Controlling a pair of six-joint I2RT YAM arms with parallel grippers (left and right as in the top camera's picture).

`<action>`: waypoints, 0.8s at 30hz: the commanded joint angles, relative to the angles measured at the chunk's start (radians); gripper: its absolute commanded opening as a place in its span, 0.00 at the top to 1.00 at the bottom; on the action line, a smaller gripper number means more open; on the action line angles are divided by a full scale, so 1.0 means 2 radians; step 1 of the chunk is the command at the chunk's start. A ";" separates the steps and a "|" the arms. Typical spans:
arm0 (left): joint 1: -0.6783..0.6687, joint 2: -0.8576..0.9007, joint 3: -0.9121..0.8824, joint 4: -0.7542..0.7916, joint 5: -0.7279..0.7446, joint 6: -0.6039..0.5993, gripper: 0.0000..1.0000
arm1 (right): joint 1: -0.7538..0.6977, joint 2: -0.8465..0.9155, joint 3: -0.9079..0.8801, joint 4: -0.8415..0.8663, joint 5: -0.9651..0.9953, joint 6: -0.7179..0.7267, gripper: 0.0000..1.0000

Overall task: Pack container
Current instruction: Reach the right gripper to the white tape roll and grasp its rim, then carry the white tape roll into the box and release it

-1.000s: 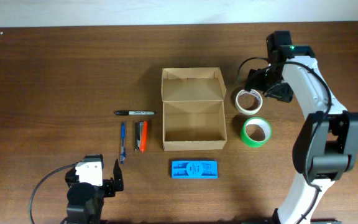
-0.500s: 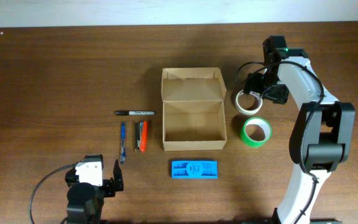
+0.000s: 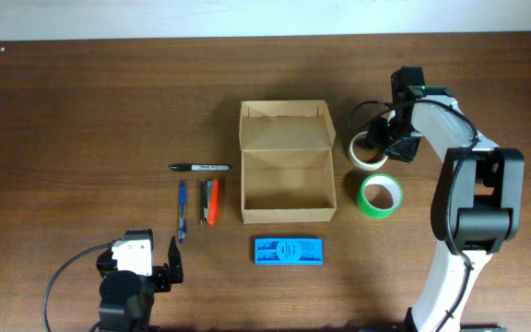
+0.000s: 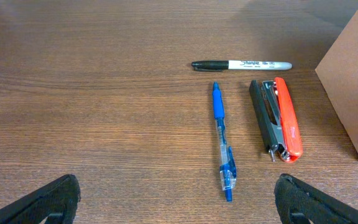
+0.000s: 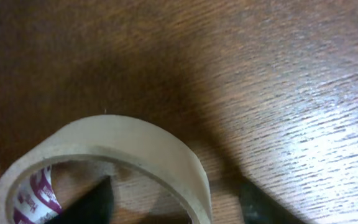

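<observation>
Overhead, change: the right gripper (image 3: 385, 143) has come down and slightly in from where it hung a second ago, and now sits at the tan tape roll (image 3: 362, 157), its jaws narrowed from wide to roughly half.
Overhead, meaning: this looks like the first pick, with nothing packed yet.
Overhead, container: the container (image 3: 284, 189) stands mid-desk with its lid flap folded back and its inside bare, just left of the tan roll.
Overhead, around: a green tape roll (image 3: 362, 195) lies near the tan one, and a blue case (image 3: 288, 251) sits in front of the container. A marker (image 3: 201, 168), pen (image 3: 182, 210) and stapler (image 3: 209, 201) lie to its left.
Overhead, in the way: only the container's near wall, which the roll must be lifted over.
Left wrist, gripper: the left gripper (image 4: 179, 202) is spread fully and holds nothing, and it is well short of the pen (image 4: 221, 140) and stapler (image 4: 277, 118).
Right wrist, gripper: one finger (image 5: 92, 199) is inside the ring and the other is outside, straddling the roll's wall (image 5: 135, 140). A gap shows on each side, so the wall is not yet pinched.
Right wrist, desk: bare wood (image 5: 291, 93) lies beyond the roll.
</observation>
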 commanded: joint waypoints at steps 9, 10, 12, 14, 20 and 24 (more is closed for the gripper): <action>0.003 -0.004 -0.003 0.001 -0.005 0.011 0.00 | -0.002 -0.006 0.012 -0.014 -0.014 -0.003 0.97; 0.003 -0.004 -0.003 0.001 -0.005 0.011 0.00 | -0.002 -0.011 0.022 -0.021 -0.012 -0.009 0.96; 0.003 -0.004 -0.003 0.001 -0.005 0.011 0.00 | -0.002 -0.022 0.047 -0.039 -0.008 -0.025 0.97; 0.003 -0.004 -0.003 0.001 -0.005 0.011 0.00 | -0.001 -0.036 0.074 -0.060 -0.008 -0.041 0.96; 0.003 -0.004 -0.003 0.001 -0.005 0.011 0.00 | 0.009 -0.080 0.142 -0.124 -0.009 -0.090 0.96; 0.003 -0.004 -0.003 0.001 -0.005 0.011 0.00 | 0.035 -0.112 0.161 -0.141 -0.013 -0.147 0.96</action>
